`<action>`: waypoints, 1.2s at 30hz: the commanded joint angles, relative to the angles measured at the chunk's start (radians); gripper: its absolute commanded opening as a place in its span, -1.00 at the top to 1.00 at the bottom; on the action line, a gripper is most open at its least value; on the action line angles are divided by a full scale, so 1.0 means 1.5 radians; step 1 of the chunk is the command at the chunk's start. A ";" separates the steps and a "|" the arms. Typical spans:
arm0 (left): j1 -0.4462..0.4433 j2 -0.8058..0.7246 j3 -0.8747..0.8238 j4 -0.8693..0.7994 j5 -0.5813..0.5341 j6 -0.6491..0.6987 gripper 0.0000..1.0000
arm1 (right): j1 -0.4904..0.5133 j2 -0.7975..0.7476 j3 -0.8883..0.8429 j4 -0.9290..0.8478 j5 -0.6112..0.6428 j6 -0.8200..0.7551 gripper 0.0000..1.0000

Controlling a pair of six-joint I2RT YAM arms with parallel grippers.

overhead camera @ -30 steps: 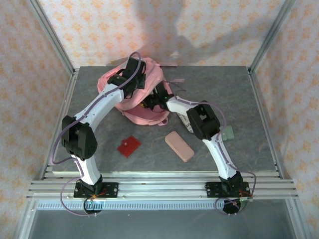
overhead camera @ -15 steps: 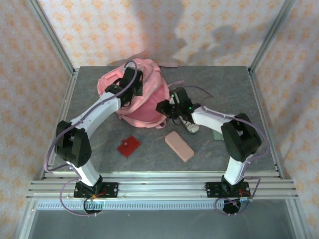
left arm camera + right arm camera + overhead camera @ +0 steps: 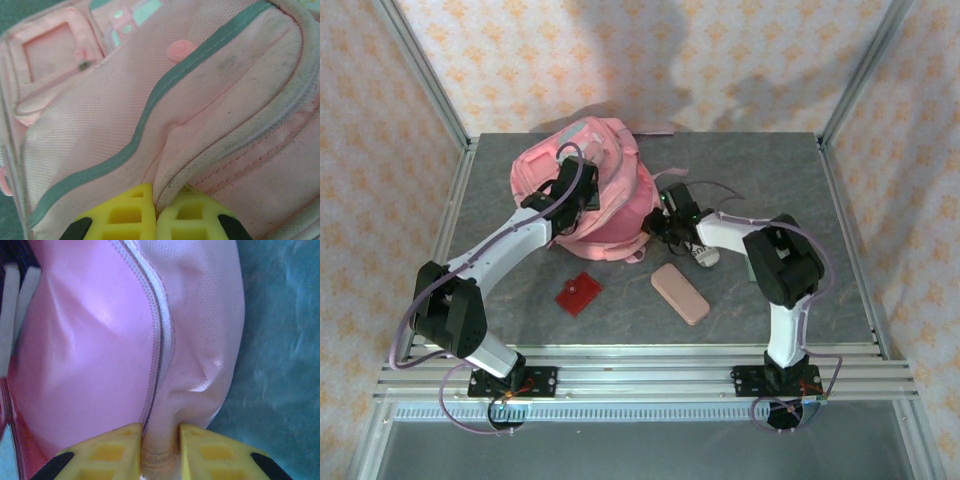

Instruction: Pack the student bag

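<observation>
While both arms are reaching in toward it, the student bag (image 3: 605, 175) is sitting at the back of the bench (image 3: 820, 200), left of centre, bulging up in a rounded pink heap. The left hand (image 3: 572, 200) is pressing into the bag's near-left face. In the left wrist view its yellow fingers (image 3: 127, 212) are meeting almost tip to tip, pinching a fold of pink fabric just below a grey trim line (image 3: 150, 107), so this hand is closed on the bag. A small front pocket (image 3: 50, 47) is showing farther up that same face.

The right hand (image 3: 662, 212) is touching the bag's right side. Its yellow fingers (image 3: 200, 445) are standing a little apart and clamping a bunched edge of fabric right beside a pale zip (image 3: 161, 325), so it too is gripping the bag.

Nearer the arms, a flat pink pencil case (image 3: 680, 293) is lying just right of centre, and a red flat square (image 3: 578, 293) is lying to its left, both well apart from the bag. A small white and dark item (image 3: 705, 255), possibly a folded cloth or pouch, is lying under the right forearm.
</observation>
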State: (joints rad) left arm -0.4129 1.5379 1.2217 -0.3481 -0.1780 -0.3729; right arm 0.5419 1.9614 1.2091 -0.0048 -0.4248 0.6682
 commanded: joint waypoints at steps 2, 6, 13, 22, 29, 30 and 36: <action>-0.023 0.003 0.019 0.030 0.038 -0.086 1.00 | -0.037 0.057 0.082 0.002 0.054 -0.029 0.54; -0.037 0.088 0.100 0.043 0.053 -0.106 1.00 | -0.059 0.081 0.128 -0.012 0.045 -0.039 0.54; -0.036 0.222 0.284 -0.008 0.015 -0.120 0.66 | -0.065 -0.020 0.086 -0.066 0.088 -0.071 0.37; -0.020 0.038 0.032 0.072 0.052 -0.180 -0.26 | -0.056 -0.208 -0.060 -0.078 0.076 -0.098 0.21; 0.072 -0.138 -0.271 0.134 0.115 -0.258 -0.46 | 0.014 -0.282 -0.138 -0.017 0.003 -0.128 0.17; 0.086 -0.152 -0.304 0.150 0.127 -0.268 -0.50 | 0.026 -0.288 -0.144 -0.006 -0.003 -0.130 0.15; 0.138 -0.141 -0.381 0.223 0.145 -0.294 -0.61 | 0.061 -0.293 -0.159 0.027 -0.019 -0.115 0.12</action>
State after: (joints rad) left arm -0.2321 1.3136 0.6586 -0.1356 0.0025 -0.7685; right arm 0.6281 1.5581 0.9806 -0.0334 -0.4343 0.4965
